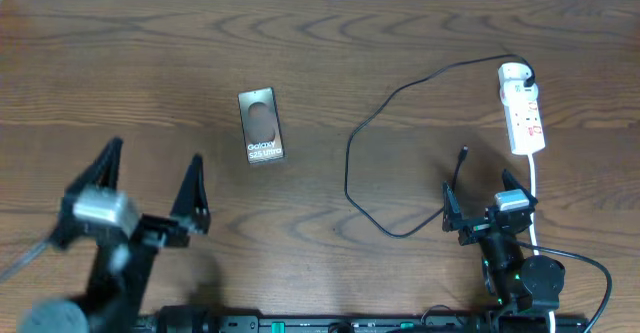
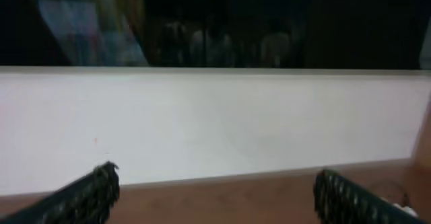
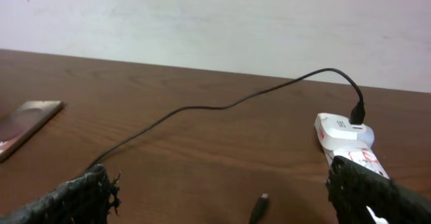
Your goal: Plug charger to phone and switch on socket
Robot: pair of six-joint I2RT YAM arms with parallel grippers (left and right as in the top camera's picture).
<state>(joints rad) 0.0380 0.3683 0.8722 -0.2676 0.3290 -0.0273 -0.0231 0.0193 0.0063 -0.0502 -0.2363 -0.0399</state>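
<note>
The phone (image 1: 261,126) lies flat left of the table's centre, brownish face up; in the right wrist view it (image 3: 27,120) shows at the left edge. The socket (image 1: 522,108) (image 3: 343,133) is a white strip at the far right. The charger (image 1: 350,158) (image 3: 202,107) is plugged into the socket's far end and loops across the wood. Its connector tip (image 1: 462,156) (image 3: 259,207) lies free, just ahead of my right gripper (image 1: 482,198) (image 3: 219,183), which is open and empty. My left gripper (image 1: 150,178) (image 2: 215,183) is open and empty at the near left, below and left of the phone.
The socket's white cord (image 1: 535,188) runs toward the near edge beside my right arm. A pale wall (image 2: 215,123) borders the table's far edge. Bare wood lies between the phone and the charger's loop.
</note>
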